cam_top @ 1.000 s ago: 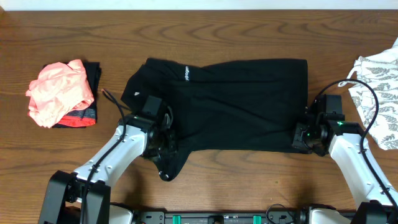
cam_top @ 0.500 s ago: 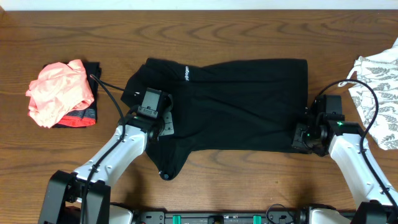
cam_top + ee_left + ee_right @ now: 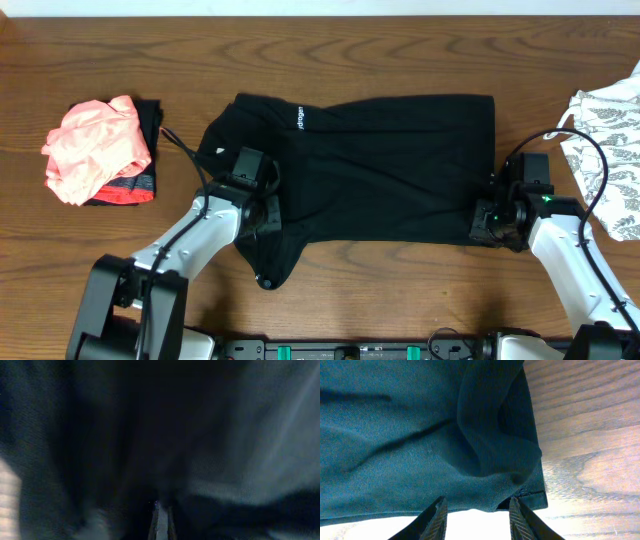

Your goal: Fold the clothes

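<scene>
Overhead | black garment [image 3: 390,170] lies spread flat between both arms | left gripper [image 3: 262,207] pinched shut on its near-left corner (cloth fills that wrist view) | right gripper [image 3: 488,220] jaws apart, straddling its near-right hem | step: taking corners | next: right must close before lifting.

From overhead you get soft, even light on the black garment [image 3: 380,170], sharp throughout, though its folds sink into flat darkness. Your left wrist view is dim and smeared, with the cloth so close that nothing is in focus. Your right wrist view shows the garment crisp and bluish, while the table [image 3: 580,435] just below its hem burns out to white glare.
</scene>
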Tool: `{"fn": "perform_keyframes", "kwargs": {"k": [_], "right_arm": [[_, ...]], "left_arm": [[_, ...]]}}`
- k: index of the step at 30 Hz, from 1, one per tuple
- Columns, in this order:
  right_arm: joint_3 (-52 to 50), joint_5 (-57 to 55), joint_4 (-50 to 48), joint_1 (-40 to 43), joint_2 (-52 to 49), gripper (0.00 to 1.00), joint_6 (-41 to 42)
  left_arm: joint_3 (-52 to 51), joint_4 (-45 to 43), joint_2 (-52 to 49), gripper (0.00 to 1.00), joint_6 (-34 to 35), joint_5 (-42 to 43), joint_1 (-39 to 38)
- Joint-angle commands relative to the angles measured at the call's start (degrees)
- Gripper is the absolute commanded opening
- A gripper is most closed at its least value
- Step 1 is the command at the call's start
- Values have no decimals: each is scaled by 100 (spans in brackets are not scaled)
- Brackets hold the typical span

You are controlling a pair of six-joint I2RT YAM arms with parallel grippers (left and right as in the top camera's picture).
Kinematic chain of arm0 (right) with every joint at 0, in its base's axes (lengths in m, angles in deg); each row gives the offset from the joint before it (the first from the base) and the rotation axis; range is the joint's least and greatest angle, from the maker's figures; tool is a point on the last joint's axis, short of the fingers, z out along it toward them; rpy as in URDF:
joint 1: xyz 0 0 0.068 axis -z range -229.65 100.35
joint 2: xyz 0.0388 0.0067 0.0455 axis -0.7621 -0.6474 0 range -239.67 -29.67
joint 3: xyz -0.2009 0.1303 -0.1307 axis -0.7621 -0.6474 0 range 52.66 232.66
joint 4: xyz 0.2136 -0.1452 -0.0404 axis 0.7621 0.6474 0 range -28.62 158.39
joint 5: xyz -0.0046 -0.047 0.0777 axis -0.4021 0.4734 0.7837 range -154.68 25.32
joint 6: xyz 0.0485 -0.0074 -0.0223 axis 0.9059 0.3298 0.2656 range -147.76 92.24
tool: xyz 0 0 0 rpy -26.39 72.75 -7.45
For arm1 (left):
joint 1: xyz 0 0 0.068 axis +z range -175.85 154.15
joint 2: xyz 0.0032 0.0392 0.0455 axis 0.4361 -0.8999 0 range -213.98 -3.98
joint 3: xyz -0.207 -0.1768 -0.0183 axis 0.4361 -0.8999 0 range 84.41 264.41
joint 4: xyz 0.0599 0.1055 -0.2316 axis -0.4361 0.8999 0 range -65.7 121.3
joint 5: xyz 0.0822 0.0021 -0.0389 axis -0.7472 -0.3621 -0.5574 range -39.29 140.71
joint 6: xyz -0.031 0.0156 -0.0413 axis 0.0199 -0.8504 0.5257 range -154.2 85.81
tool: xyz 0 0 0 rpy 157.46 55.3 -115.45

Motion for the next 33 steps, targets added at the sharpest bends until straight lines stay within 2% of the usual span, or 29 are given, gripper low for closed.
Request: {"fn": "perform_keyframes", "kwargs": {"k": [1, 6, 12, 15, 18, 21, 24, 27, 29, 31, 33], "right_arm": [[-15, -79, 26, -37, -28, 39, -22], [-15, -76, 13, -37, -28, 39, -22], [-15, -76, 22, -37, -26, 39, -22], [-15, -76, 17, -37, -28, 39, -22], [-15, -76, 17, -37, -28, 39, -22], [-15, -76, 39, -37, -28, 40, -22], [-15, -76, 61, -37, -28, 40, -20], [-15, -74, 63, -37, -28, 37, -22], [-15, 35, -11, -37, -28, 25, -26], [-15, 483, -232, -37, -28, 5, -273], [-9, 1134, -570, -37, -26, 1, -627]], "left_arm": [[-83, 216, -114, 9, 107, 841, -13], [-24, 920, -48, 6, 236, 1639, -2], [7, 1628, 26, 6, 234, 3303, 4], [7, 2153, 26, 6, 179, 3405, 4], [7, 2465, 26, 6, -210, 3386, 4], [7, 2686, 26, 6, -269, 3029, 4], [7, 2850, 26, 6, -264, 2236, 4], [96, 2507, 28, 6, -262, 1338, 7], [269, 2122, 57, 6, -264, 973, 4], [435, 1698, 109, 6, -267, 595, 4], [577, 1255, 173, 6, -267, 114, 4]]}}
